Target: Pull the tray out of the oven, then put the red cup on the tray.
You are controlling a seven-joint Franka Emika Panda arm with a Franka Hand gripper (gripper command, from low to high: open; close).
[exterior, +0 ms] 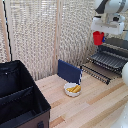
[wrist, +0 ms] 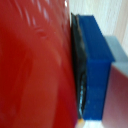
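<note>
On the wooden worktop [exterior: 95,102], nearest the camera at the exterior view's left, a large black fabric-sided box [exterior: 20,95] stands open. At the exterior view's right, far side, the oven [exterior: 119,44] is only partly in frame. The dark barred tray [exterior: 105,62] projects from its front, over the worktop edge. Near mid-worktop an upright dark blue panel [exterior: 69,71] stands, with a white bowl [exterior: 72,89] of yellow pieces just in front of it. Above the tray, the white gripper [exterior: 98,35] hangs from the arm, pinching the red cup [exterior: 98,37]; the cup is held in the air, clear of the tray. Wrist view: red cup wall [wrist: 35,65] fills most of the frame, pressed against a blue finger pad [wrist: 97,70]. No writing or brand legible in either view.
</note>
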